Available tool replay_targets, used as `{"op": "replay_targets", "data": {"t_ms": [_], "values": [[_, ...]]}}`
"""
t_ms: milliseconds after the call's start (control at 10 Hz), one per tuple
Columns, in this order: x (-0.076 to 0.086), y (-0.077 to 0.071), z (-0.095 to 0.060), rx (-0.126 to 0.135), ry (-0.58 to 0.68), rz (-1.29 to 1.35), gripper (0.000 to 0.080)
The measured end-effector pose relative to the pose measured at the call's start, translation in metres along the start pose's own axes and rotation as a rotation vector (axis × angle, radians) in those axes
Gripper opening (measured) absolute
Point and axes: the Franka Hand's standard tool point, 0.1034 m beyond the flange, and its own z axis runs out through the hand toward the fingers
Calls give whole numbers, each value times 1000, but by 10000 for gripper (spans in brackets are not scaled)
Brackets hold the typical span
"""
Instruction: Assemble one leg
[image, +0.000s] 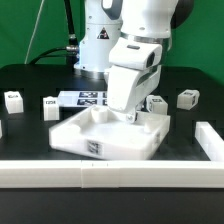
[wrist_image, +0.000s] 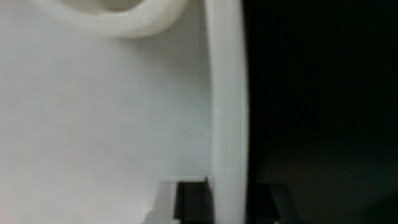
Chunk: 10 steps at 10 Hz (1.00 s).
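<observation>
Slightly right of centre, the Panda arm's end effector (image: 133, 116) hangs low over the middle of the far edge of the large square panel (image: 70, 136) in the exterior view. Its fingers are nearly clenched; whether they are still closing cannot be told. The leg (image: 157, 103), a small tagged white block, stands on the dark surface (image: 30, 125) just beside the end effector, behind the panel. 3 similar blocks (image: 187, 97) sit apart along the same line, 1 further right and 2 to the left. The marker board (image: 85, 98) lies behind the panel. The wrist view shows the panel's white face, a rounded socket (wrist_image: 125, 20) and a raised rim (wrist_image: 224, 100).
</observation>
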Motion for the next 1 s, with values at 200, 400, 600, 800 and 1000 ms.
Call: {"op": "replay_targets", "data": {"t_ms": [200, 400, 600, 800, 1000], "values": [[0, 0, 0, 0, 0, 0, 57], [0, 0, 0, 0, 0, 0, 57], [0, 0, 0, 0, 0, 0, 57], [4, 2, -2, 7, -16, -64, 57], [9, 5, -3, 4, -14, -123, 58]]}}
